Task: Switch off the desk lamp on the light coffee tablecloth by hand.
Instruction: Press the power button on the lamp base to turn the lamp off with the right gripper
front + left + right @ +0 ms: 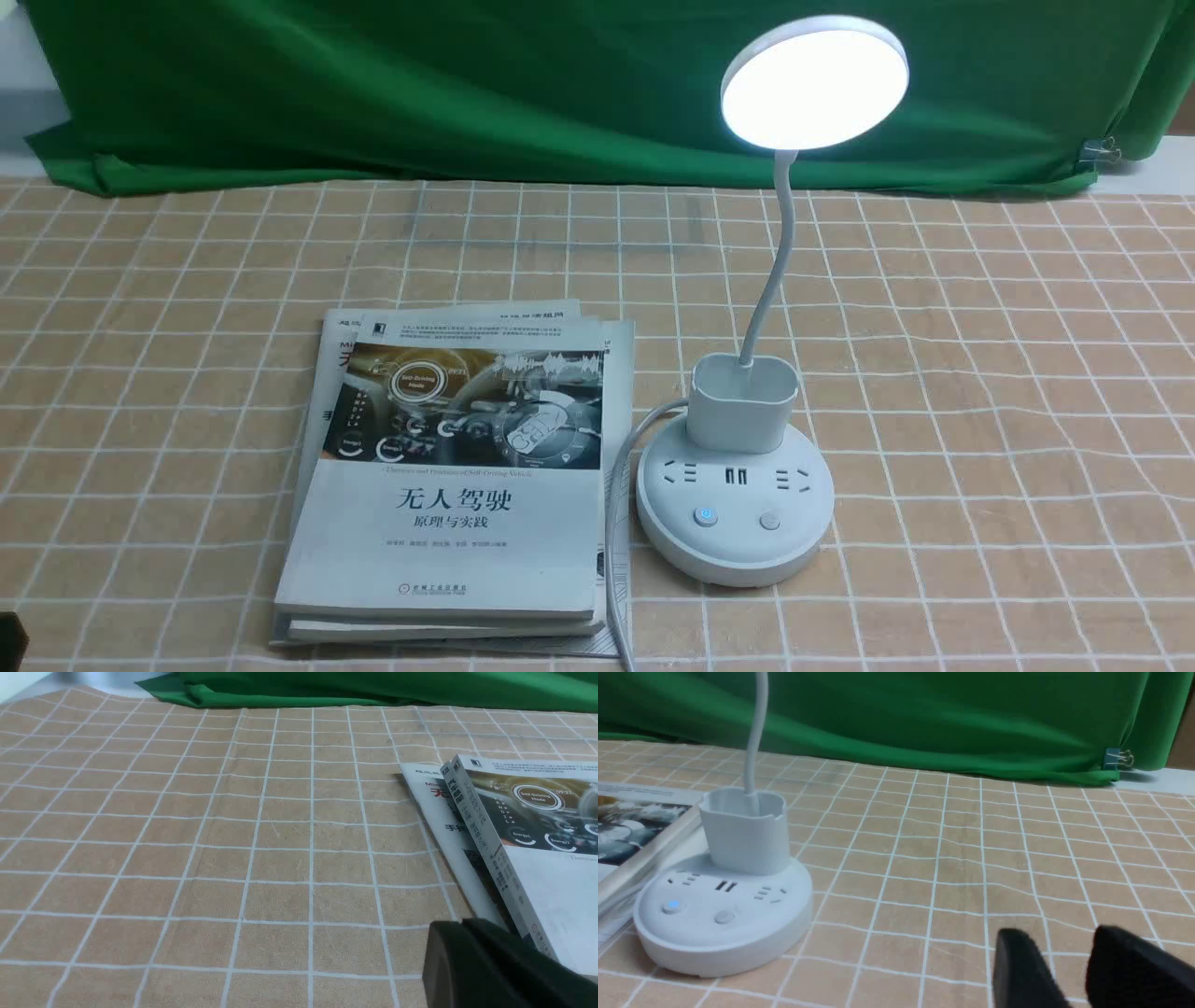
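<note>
Ground: cloth [980, 373], tan with a white grid, spread flat; green backdrop [467, 84] along its far edge.

Far left: left gripper [472, 947], only a dark mass low over the cloth, well left of the books. Spread of its fingers not discernible.

Left of centre: books [448, 485], a flat stack, covers up, spines to the left, long axis running front to back.

Between books and lamp: white cord [616, 485], leaving the base's left side and curving forward along the stack's right edge.

Right of centre: lamp [735, 551], upright on the cloth just beside the books, long axis vertical.
- Base [822, 523]: round, flat on the cloth, sockets and buttons turned toward the robot.
- Left button [706, 516] glowing blue; right button [769, 520] unlit.
- Cup [744, 397]: at the rear of the base.
- Neck [775, 271]: rising from the cup, bending slightly right.
- Head [814, 82]: lit disc, face tilted toward the robot, against the backdrop.

Right: right gripper [1069, 970], low over the cloth, right of the base and apart from it, pointing toward the backdrop. Black fingers [1017, 966] parted, cloth showing through the gap, nothing held.

Far right: clip [1102, 149] on the backdrop's edge.
</note>
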Controlling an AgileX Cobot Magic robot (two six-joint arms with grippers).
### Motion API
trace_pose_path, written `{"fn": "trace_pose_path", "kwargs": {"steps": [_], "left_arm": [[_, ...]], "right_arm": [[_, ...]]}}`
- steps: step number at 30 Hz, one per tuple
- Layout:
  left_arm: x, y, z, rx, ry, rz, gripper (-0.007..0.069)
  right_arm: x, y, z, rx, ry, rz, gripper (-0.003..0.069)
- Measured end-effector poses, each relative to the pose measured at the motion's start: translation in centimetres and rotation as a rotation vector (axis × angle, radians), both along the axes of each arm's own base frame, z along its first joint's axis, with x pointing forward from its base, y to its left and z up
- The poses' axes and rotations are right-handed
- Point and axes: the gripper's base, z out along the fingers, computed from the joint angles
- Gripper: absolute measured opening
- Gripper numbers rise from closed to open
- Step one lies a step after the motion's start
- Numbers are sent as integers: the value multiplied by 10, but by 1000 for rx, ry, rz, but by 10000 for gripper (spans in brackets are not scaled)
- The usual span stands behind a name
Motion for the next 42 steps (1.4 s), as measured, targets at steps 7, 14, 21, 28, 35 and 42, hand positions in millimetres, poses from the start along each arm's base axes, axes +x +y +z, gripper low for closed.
{"fn": "trace_pose_path", "kwargs": {"steps": [7,14,21,28,35,42], "left_arm": [[0,0,0,0,0,0,4],[0,0,0,0,0,0,4],[0,0,0,0,0,0,4],[0,0,0,0,0,0,4],[0,0,0,0,0,0,4],[0,0,0,0,0,0,4]], "right_arm": [[0,0,0,0,0,0,239],[0,0,0,0,0,0,239],[0,0,0,1,0,0,239],[0,0,0,0,0,0,239],[0,0,0,0,0,0,239],[1,0,5,61,-46,-6,239]]}}
